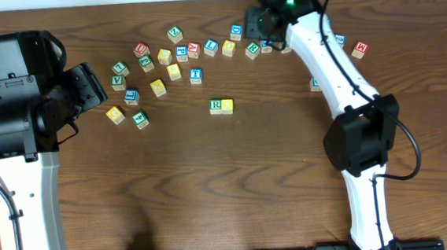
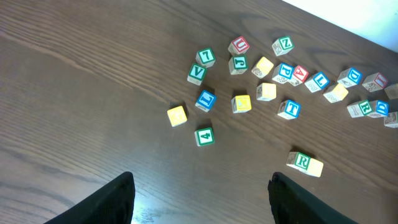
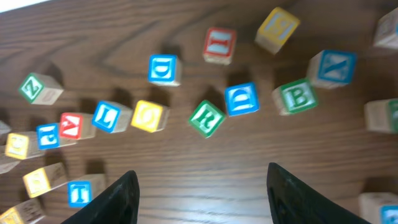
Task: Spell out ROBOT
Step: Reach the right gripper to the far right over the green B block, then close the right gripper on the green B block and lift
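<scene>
Right pincer (image 3: 200,186) is spread wide with nothing between its dark fingers, hanging over the far cluster of letter blocks. Its wrist camera reads faces that the overhead view leaves as small coloured cubes, partly covered by the arm. These are a yellow O block (image 3: 149,116), a tilted second green R block (image 3: 207,118) just right of it, a green B block (image 3: 295,96) further right, and a blue T block (image 3: 79,191) at the near left beside the left finger. All four lie apart from one another on the dark wood counter (image 1: 212,189).

Left pincer (image 2: 202,186) is likewise spread and holds nothing. Only its camera and the overhead one take in the green R block (image 2: 301,161), which sits nearer than the scatter and apart from it. It touches a yellow block (image 2: 314,167) on its right, whose letter cannot be read.

From above, the right arm (image 1: 329,62) stretches from the near right, bends at a dark elbow and leans leftward to the far edge. The left arm (image 1: 26,115) rises at the left side, its wrist turned right toward the blocks and well apart from them.
</scene>
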You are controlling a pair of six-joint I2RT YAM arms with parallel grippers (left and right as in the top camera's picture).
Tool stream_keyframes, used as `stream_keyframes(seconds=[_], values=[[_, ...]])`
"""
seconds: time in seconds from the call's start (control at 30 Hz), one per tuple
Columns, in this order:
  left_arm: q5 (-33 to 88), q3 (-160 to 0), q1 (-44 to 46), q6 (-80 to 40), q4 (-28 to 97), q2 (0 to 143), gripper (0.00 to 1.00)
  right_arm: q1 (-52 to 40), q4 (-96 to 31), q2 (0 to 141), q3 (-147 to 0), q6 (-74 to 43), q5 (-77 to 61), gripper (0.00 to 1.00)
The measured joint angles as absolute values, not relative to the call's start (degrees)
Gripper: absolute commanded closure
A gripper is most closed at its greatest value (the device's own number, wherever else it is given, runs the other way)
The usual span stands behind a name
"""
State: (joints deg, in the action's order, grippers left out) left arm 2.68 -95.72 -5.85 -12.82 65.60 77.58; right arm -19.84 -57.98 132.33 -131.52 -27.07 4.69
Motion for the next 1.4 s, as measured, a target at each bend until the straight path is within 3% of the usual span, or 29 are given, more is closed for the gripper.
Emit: stream_keyframes(seconds=[0.57, 0.73, 1.4], values=[[2.68, -95.72, -5.85, -12.82, 65.6, 80.55, 0.32, -10.46, -57.54, 139.28, -131.52, -7.22, 1.43, 0.49], [2.68, -95.72, -5.85, -12.82, 65.6, 82.13, 0.32, -10.52, -56.88, 141.53, -131.5, -4.71, 0.82, 0.52], [2.68, -95.72, -5.85, -12.82, 65.6, 83.35, 0.32, -10.7, -50.02, 146.93, -131.5, -2.7, 0.91, 0.49]])
